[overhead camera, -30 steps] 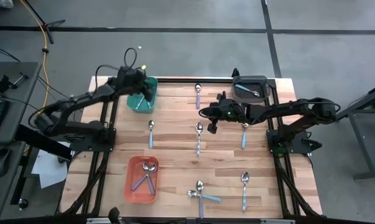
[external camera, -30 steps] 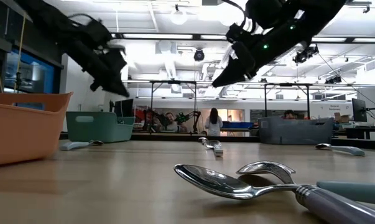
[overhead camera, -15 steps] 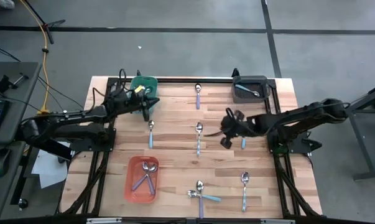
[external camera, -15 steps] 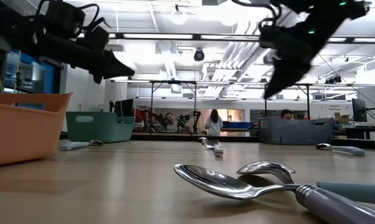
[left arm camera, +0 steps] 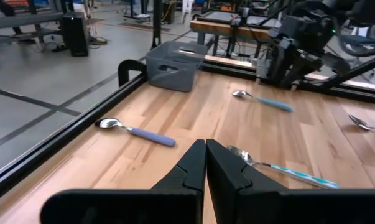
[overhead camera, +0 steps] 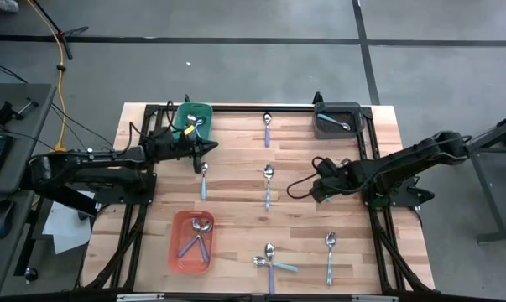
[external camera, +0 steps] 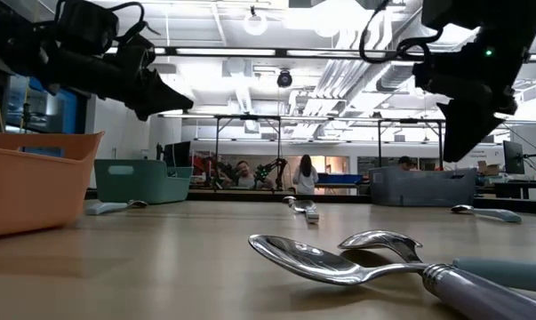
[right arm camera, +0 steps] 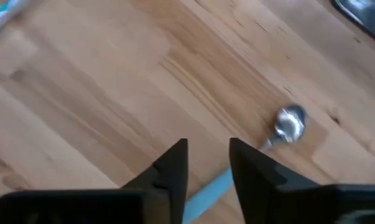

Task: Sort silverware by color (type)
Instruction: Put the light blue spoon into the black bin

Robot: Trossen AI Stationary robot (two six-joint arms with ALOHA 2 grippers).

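While the left gripper point(overhead camera: 209, 146) hovers with fingers pressed shut just beside the teal bin point(overhead camera: 185, 112), the right gripper point(right arm camera: 207, 163) hangs low over the table point(overhead camera: 236, 197), fingers parted astride a light-blue spoon point(right arm camera: 280, 130), seemingly not pinching it. From the teal bin, more spoons point(overhead camera: 268, 184) lie scattered across the table; some sit in the orange bin point(overhead camera: 175, 252).
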